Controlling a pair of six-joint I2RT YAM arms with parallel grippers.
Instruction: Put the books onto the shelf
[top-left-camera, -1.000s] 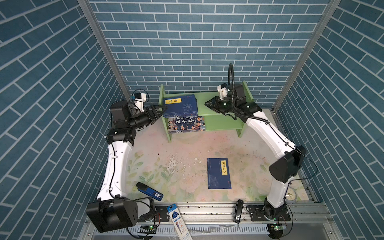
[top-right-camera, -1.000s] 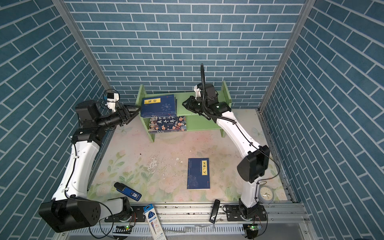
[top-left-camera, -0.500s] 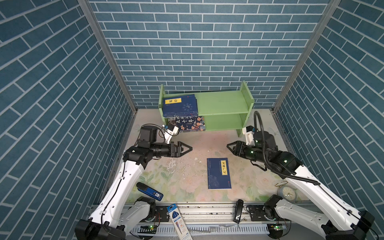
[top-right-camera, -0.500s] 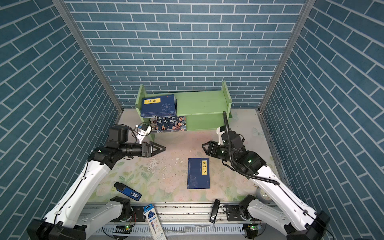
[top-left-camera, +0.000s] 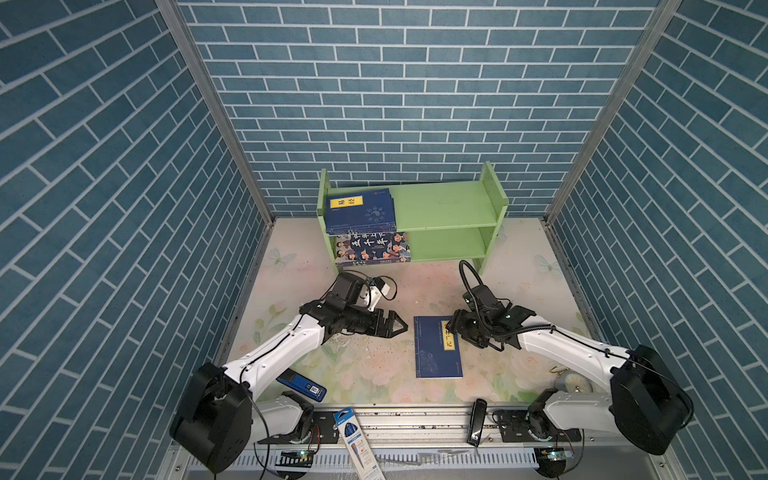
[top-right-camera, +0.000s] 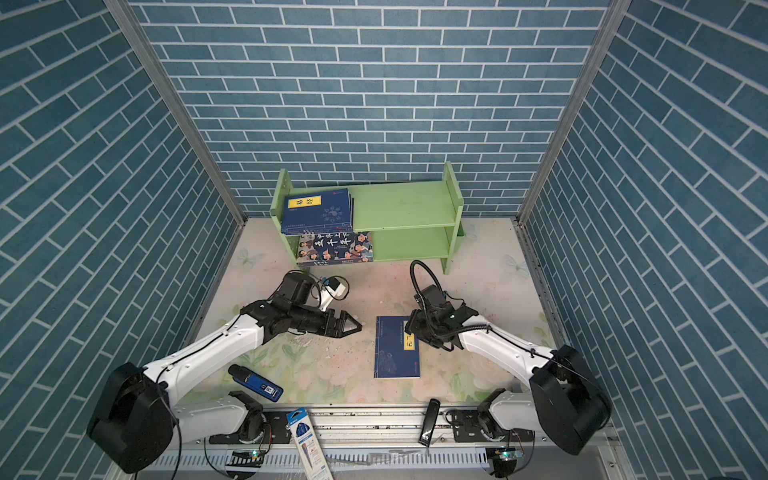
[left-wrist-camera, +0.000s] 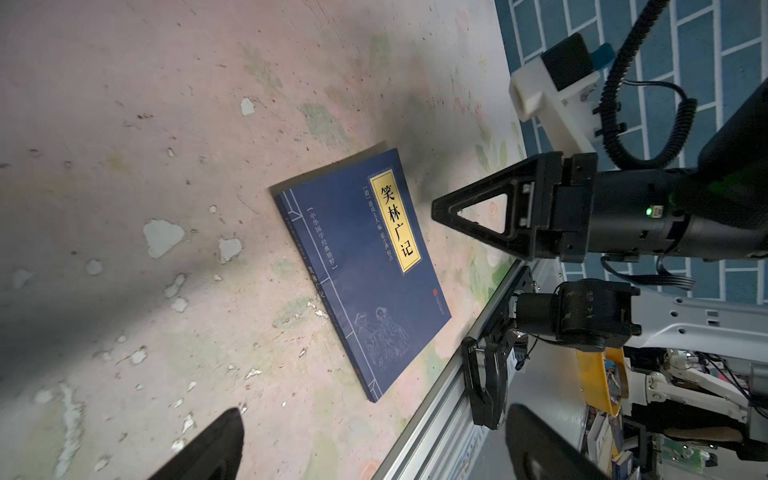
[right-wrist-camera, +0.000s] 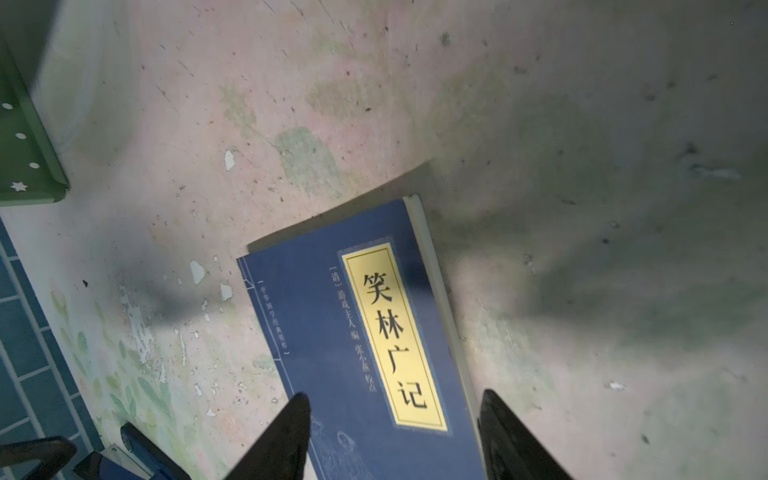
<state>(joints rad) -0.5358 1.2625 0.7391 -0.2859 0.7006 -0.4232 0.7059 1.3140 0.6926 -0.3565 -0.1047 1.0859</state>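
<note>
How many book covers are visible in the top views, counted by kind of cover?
Navy with yellow label: 2, the loose book on the table and the stack's top book on the shelf, upper tier.
Cartoon faces: 1, the cartoon book on the lower tier.
Total: 3. Covers hidden inside the stack cannot be counted.

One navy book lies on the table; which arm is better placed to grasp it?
Right: the right gripper is open over the navy book's label; the left gripper stands apart beside it.

Left gripper and right gripper have swung from the shelf down beside the loose book, jaws apparently wider.
</note>
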